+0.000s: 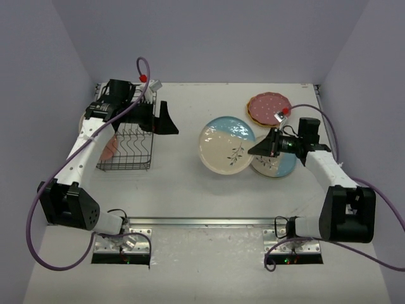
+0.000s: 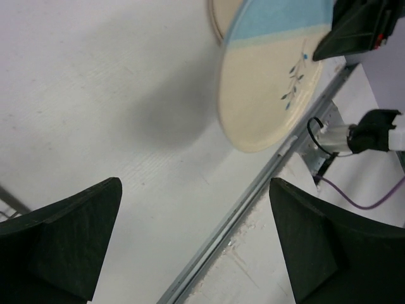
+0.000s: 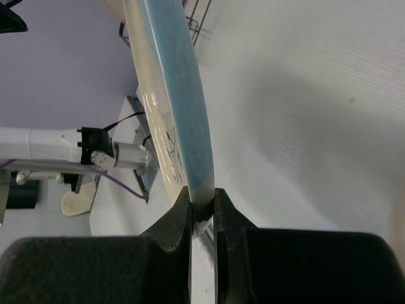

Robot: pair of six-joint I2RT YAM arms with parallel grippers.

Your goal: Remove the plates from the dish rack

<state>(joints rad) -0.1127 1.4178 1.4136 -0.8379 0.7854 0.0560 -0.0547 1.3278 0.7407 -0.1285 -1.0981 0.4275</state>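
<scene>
The dark wire dish rack (image 1: 130, 149) stands at the left, with a pinkish plate (image 1: 109, 149) at its left side. My left gripper (image 1: 166, 121) is open and empty just right of the rack; the left wrist view shows its fingers spread over bare table (image 2: 196, 247). My right gripper (image 1: 262, 147) is shut on the rim of a cream and blue sprig plate (image 1: 226, 144), held tilted above the table. That plate also shows in the left wrist view (image 2: 272, 82) and edge-on in the right wrist view (image 3: 174, 95), between my right gripper's (image 3: 202, 206) jaws.
A second cream and blue plate (image 1: 281, 164) lies flat under the right gripper. A dark pink dotted plate (image 1: 269, 104) rests on a yellow-orange one (image 1: 252, 118) at the back right. A metal rail (image 1: 202, 221) runs along the near edge.
</scene>
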